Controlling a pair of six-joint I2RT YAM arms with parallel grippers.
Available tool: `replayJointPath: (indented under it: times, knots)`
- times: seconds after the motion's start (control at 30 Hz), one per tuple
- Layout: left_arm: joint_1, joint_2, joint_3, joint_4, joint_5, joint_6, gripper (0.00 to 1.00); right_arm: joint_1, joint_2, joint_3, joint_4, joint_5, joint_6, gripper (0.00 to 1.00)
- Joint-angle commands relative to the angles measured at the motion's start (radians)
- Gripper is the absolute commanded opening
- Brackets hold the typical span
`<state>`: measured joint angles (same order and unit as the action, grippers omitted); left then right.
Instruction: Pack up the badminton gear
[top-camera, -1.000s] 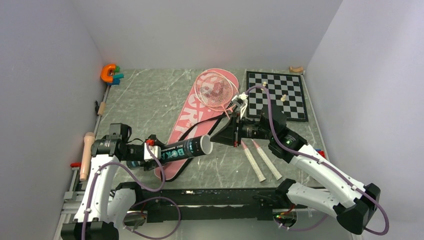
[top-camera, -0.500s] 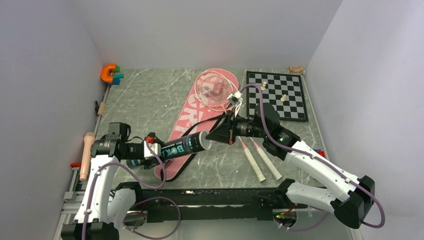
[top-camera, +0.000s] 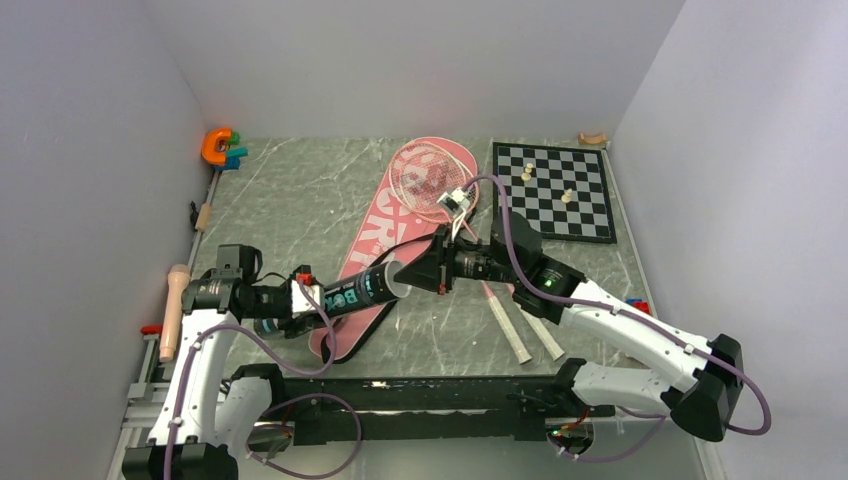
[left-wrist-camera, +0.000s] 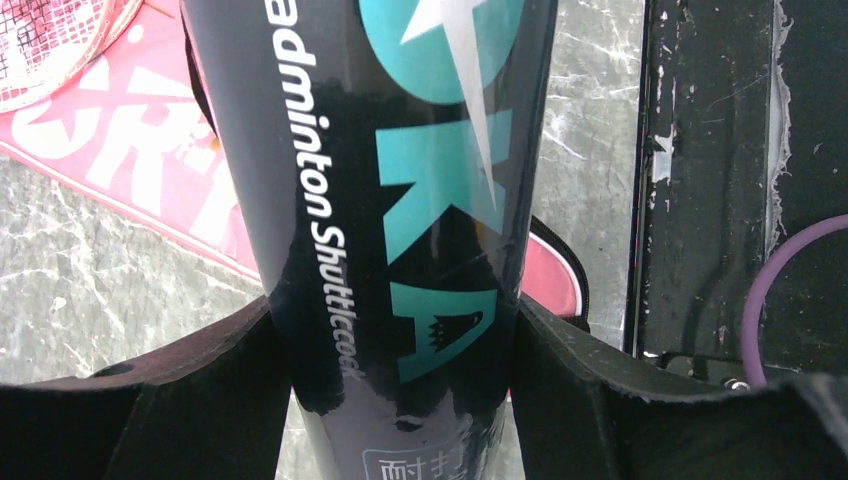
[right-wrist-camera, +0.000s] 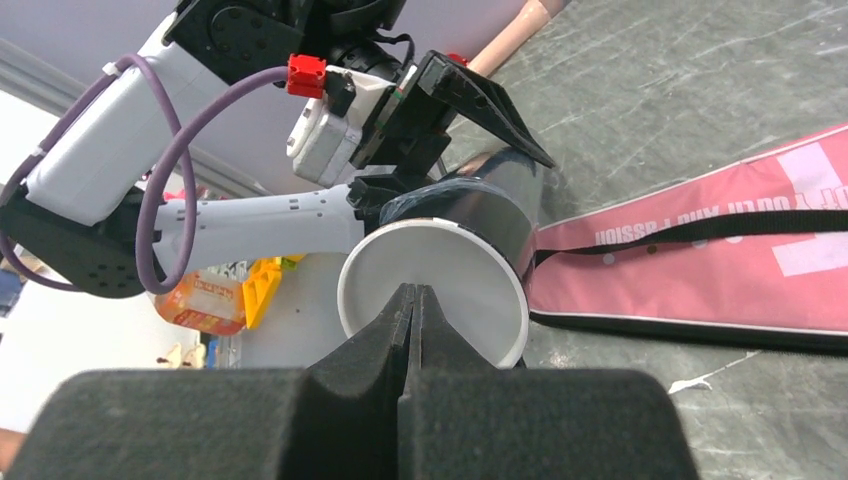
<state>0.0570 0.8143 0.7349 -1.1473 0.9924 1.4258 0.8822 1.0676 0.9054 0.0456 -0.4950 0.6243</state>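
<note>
L gripper (left-wrist-camera: 400, 345) is clamped round the black tube (top-camera: 362, 288) toward its rear end, holding it over the lower part of the pink bag (top-camera: 385, 215). The tube's white end (right-wrist-camera: 465, 265) points to abt 2 o'clock in the top view. R gripper (right-wrist-camera: 412, 298) has its fingers pressed together w/ nothing between. Its tips sit on or just at that white face, about at its centre; can't confirm contact. Looks like a cap being seated, so push straight along the tube axis toward 8 o'clock and keep the tips at centre. L's grip is far from the pushed end, so an off-axis shove would prob. swing the tube or slide it through the pads. Rackets (top-camera: 430, 178) lie w/ heads on the bag at 12 o'clock. No shuttlecocks visible.
</note>
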Motion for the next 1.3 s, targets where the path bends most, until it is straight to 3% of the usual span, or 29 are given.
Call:
replayJointPath:
  times: [0.0,0.33,0.77,0.87,1.07,1.27]
  knots:
    - [-0.022,-0.012,0.022,0.04,0.155,-0.001,0.14,0.06,0.057,0.028,-0.062,0.093,-0.048,0.0]
    - [-0.04,-0.026,-0.001,0.022,0.118,0.032,0.14,0.098,0.065,0.129,-0.239,0.212,-0.127,0.0]
    - [-0.042,-0.02,0.026,0.066,0.161,-0.062,0.14,0.146,0.107,0.025,-0.122,0.184,-0.057,0.0]
    - [-0.042,-0.017,0.049,0.094,0.192,-0.123,0.13,0.149,0.131,0.016,-0.114,0.182,-0.055,0.0]
    - [-0.04,0.003,0.094,0.244,0.276,-0.386,0.09,0.146,0.12,0.004,-0.101,0.195,-0.058,0.0]
    - [-0.039,0.017,0.12,0.332,0.338,-0.55,0.09,0.133,0.113,-0.037,-0.02,0.202,-0.017,0.05]
